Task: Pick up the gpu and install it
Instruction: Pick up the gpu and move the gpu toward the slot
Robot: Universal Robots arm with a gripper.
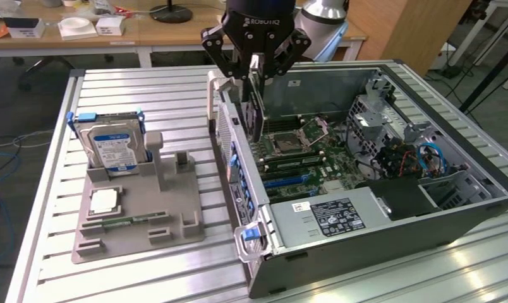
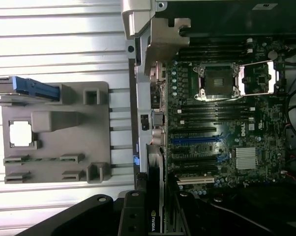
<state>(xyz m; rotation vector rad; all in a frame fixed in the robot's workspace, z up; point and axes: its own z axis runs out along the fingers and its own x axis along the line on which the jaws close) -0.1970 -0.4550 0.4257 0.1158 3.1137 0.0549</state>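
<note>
Clamping upright gpu, hand nearly closed

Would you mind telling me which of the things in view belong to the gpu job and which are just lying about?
In the job:
gpu, held on edge in the gripper
open computer case
motherboard inside it

Lying about:
hard drive standing in the grey holder tray
processor chip on that tray
memory stick on that tray
</note>
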